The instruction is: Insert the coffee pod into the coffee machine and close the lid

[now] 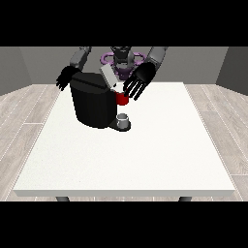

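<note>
Coffee pod: no grey capsule shows plainly enough to place, so where it is cannot be told. A small grey thing (124, 117) stands on the dark base plate at the coffee machine's (94, 100) foot, towards five o'clock from its body; it may be a cup or the pod. Judging from the task alone, such a pod should be light, stiff and smooth-walled, likely to slip, and best pinched across its sides just under the rim.

Nearest the camera lies the bare front of the white table (121, 164). Past that sits the black machine, its pale lid (107, 76) raised and tilted at about one o'clock. A red thing at the machine (121, 99) shows at three o'clock, under the lid.

Just beyond, the hand at the view's right (139, 80) hovers with fingers spread and straight, holding nothing visible. The hand at the view's left (65, 78), at ten o'clock behind the machine, also hangs spread and empty.
</note>
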